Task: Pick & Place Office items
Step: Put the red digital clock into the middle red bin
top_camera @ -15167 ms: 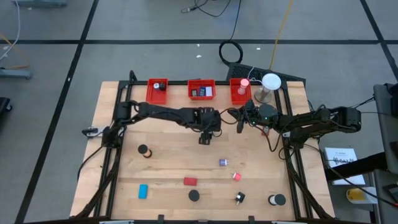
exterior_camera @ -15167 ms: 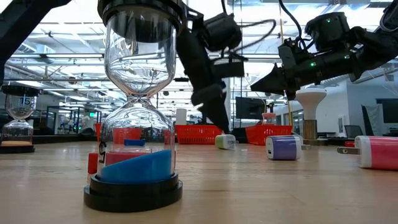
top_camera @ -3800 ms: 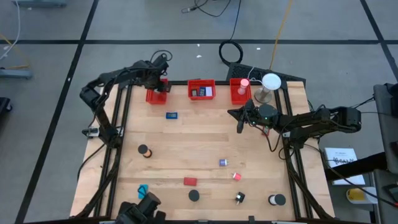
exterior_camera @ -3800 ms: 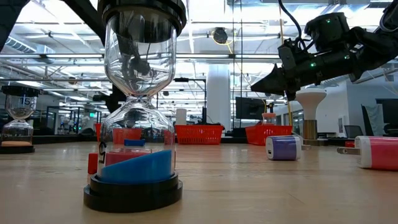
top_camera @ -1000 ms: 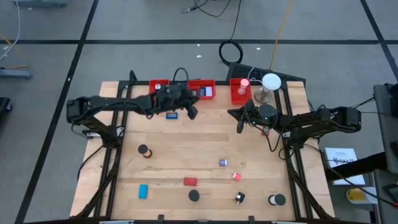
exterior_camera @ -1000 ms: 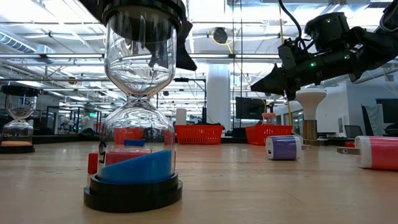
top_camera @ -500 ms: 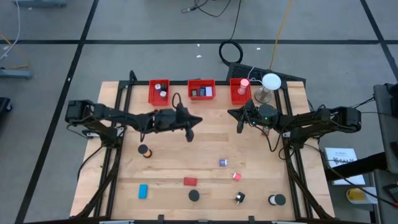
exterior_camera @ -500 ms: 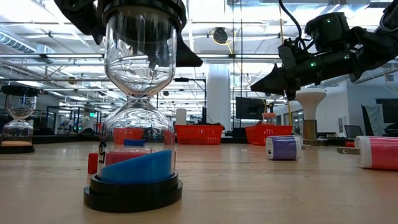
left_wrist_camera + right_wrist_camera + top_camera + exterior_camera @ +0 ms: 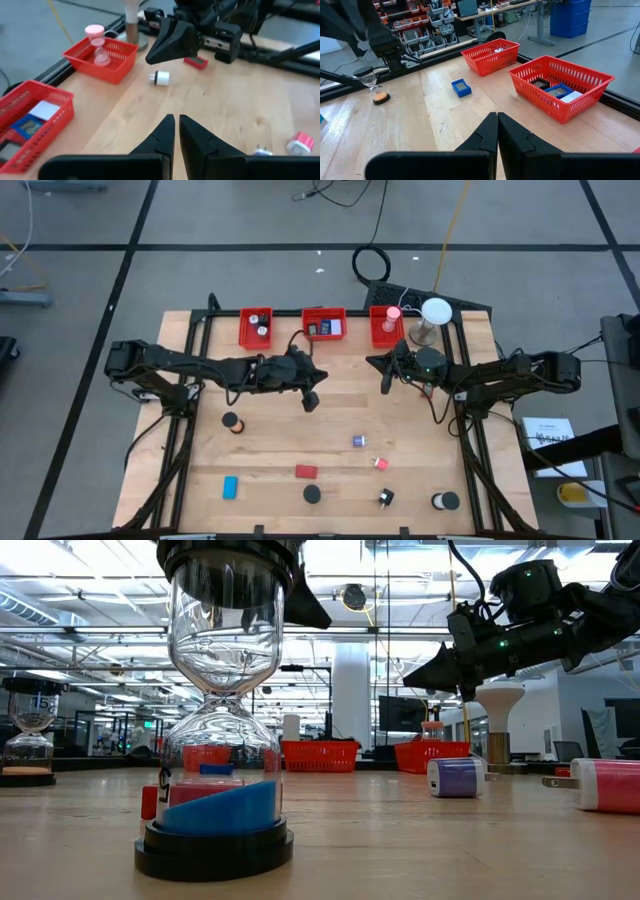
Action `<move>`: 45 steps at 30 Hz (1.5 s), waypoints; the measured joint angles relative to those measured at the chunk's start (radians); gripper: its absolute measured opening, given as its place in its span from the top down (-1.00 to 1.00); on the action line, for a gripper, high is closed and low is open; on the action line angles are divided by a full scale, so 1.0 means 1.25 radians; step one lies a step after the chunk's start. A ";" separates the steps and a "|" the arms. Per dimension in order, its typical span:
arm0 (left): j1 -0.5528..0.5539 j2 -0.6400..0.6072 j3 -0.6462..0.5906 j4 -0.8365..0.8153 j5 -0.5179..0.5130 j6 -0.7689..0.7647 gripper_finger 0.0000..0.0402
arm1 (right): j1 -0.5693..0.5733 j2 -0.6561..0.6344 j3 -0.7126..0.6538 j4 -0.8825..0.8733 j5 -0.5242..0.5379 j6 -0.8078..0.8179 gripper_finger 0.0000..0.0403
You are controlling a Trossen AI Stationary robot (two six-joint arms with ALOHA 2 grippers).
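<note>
My left gripper (image 9: 311,401) hangs shut and empty over the table's middle; its own view shows the fingertips (image 9: 176,123) together. My right gripper (image 9: 385,383) is shut and empty near the back right (image 9: 497,122). Office items lie toward the front: a purple charger (image 9: 358,441), a pink charger (image 9: 381,464), a red block (image 9: 305,472), a blue block (image 9: 230,486), a blue-sand hourglass (image 9: 312,494), a black clip (image 9: 386,498). A small blue box (image 9: 461,88) lies behind the left arm, hidden in the high view. A white plug (image 9: 160,77) lies by the right gripper.
Three red bins (image 9: 255,327) (image 9: 324,325) (image 9: 386,326) line the back edge, with a white lamp (image 9: 435,314) at the back right. Hourglasses stand at the left (image 9: 231,421), front middle and front right (image 9: 445,501); one with blue sand (image 9: 218,710) fills the low view.
The left arm went to the back-left bin, then swung back to the table's middle; in the last half second its gripper moved slightly right and forward. The right arm has not moved.
</note>
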 joint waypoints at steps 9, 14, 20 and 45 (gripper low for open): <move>-0.010 0.037 0.095 -0.138 -0.006 -0.022 0.87 | 0.000 0.000 0.000 -0.002 0.000 0.000 0.98; -0.020 0.065 0.112 -0.146 0.000 -0.022 0.87 | 0.000 0.000 0.000 0.001 0.000 0.000 0.98; -0.036 0.094 0.111 -0.142 0.001 -0.025 0.87 | 0.000 0.000 0.000 0.002 0.000 0.000 0.98; -0.039 0.227 0.111 -0.020 0.060 -0.116 0.87 | 0.000 0.000 0.000 0.000 0.000 0.000 0.98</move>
